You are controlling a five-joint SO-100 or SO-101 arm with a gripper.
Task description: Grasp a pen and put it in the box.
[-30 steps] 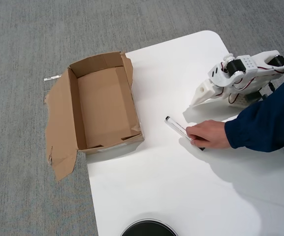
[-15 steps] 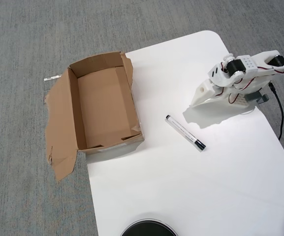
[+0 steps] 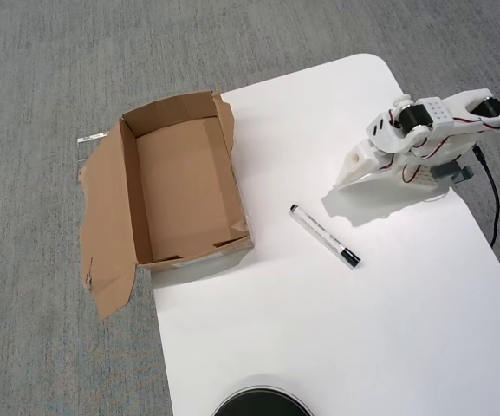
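From overhead, my arm sits folded at the right edge of the white bench, and my end effector points down toward the bench top; I cannot tell whether its fingers are apart or together. The pen lies flat and diagonal on the bench, black cap toward lower right, near me but untouched. The box stands open at the bench's left edge, empty, its torn flap hanging over the grey carpet.
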